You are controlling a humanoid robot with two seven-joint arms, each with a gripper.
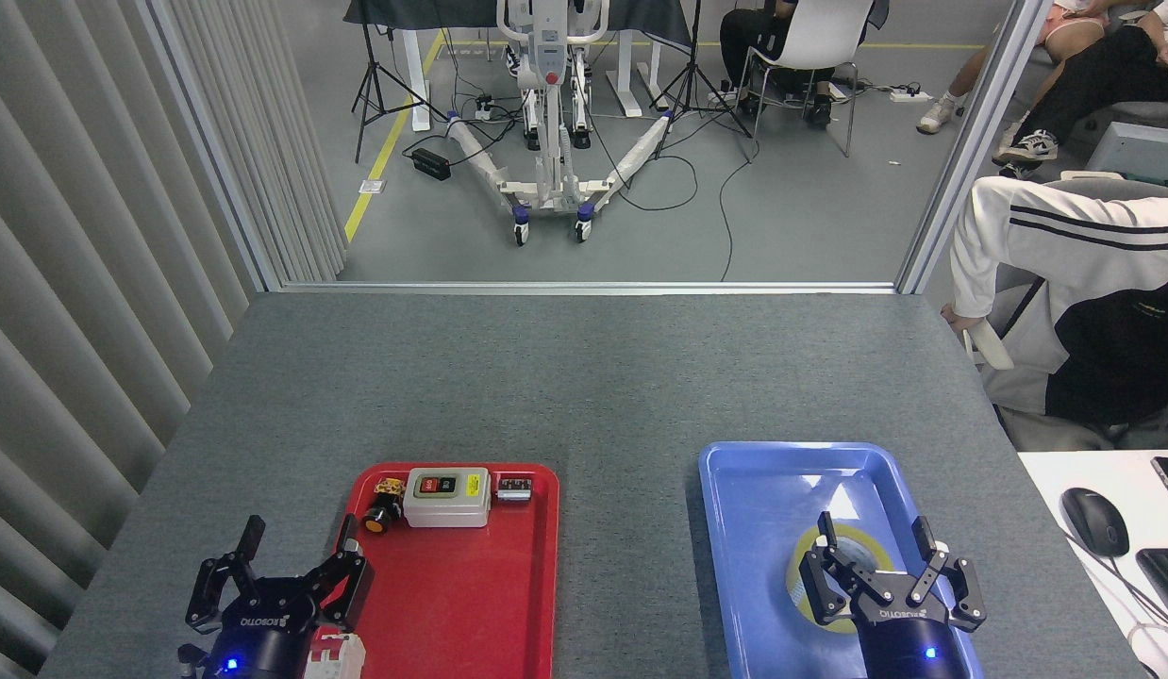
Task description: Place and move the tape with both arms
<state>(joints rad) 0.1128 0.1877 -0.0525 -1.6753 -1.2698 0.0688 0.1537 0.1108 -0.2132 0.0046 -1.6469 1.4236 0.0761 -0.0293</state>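
Note:
The roll of yellow tape (810,575) lies flat in the blue tray (754,500) at the lower right, its white core facing up. My right gripper (872,552) hovers just over its near side, fingers spread and open, and hides the roll's front part. My left gripper (296,552) is open at the lower left, over the near left edge of the red tray (490,604), holding nothing.
The red tray carries a grey switch box (446,497), a yellow-and-black push button (382,510) and a small metal part (513,488) along its far edge. A person in a white jacket (1084,311) sits at the table's right side. A mouse (1093,521) lies on a white desk.

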